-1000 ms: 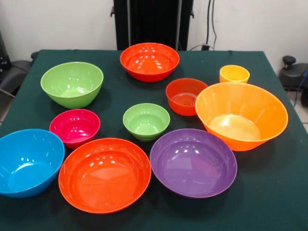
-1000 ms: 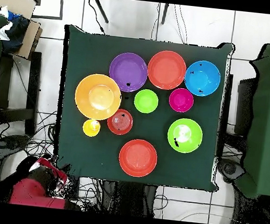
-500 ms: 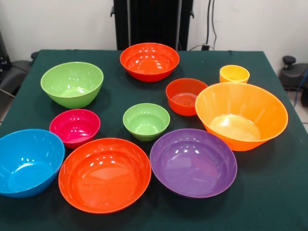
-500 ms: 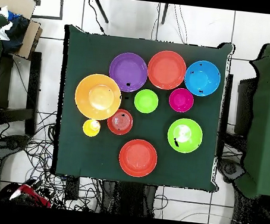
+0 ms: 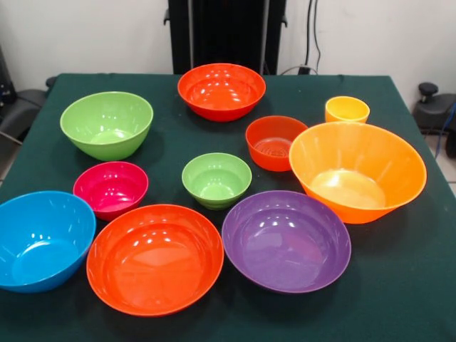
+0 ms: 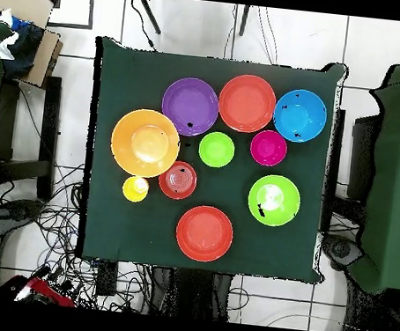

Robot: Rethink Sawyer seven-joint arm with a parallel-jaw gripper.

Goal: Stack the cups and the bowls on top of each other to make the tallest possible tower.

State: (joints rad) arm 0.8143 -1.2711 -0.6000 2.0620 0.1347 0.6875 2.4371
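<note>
Desk (image 5: pixel 399 285) with green cloth, everything standing separately, nothing stacked, all upright, mouths up.

Front view layout:
- Far centre: red-orange bowl (image 5: pixel 221 90), just in front of the black pedestal (image 5: pixel 226 32).
- Far left: big lime green bowl (image 5: pixel 107 124).
- Far right: yellow cup (image 5: pixel 347 110), just behind the big orange bowl (image 5: pixel 357 170), the widest item, sitting slightly tilted.
- Small red-orange bowl (image 5: pixel 275 142), touching or nearly touching the orange bowl's left rim; can't tell which.
- Middle: small lime green bowl (image 5: pixel 216 179), with the magenta bowl (image 5: pixel 111 188) to its left.
- Near row, left to right: blue bowl (image 5: pixel 41 239), wide red-orange bowl (image 5: pixel 154 258), purple bowl (image 5: pixel 286 239). These three sit rim to rim, close or touching.

Overhead confirms the same spread: cup (image 6: pixel 135 188) beside the small red-orange bowl (image 6: pixel 177 180), orange bowl (image 6: pixel 145 142) next to purple (image 6: pixel 190 106).

Arm: only a red and black bit (image 6: pixel 35 290) shows at the bottom left of the overhead view, off the desk. Tool not visible in either view, so can't tell its state.
</note>
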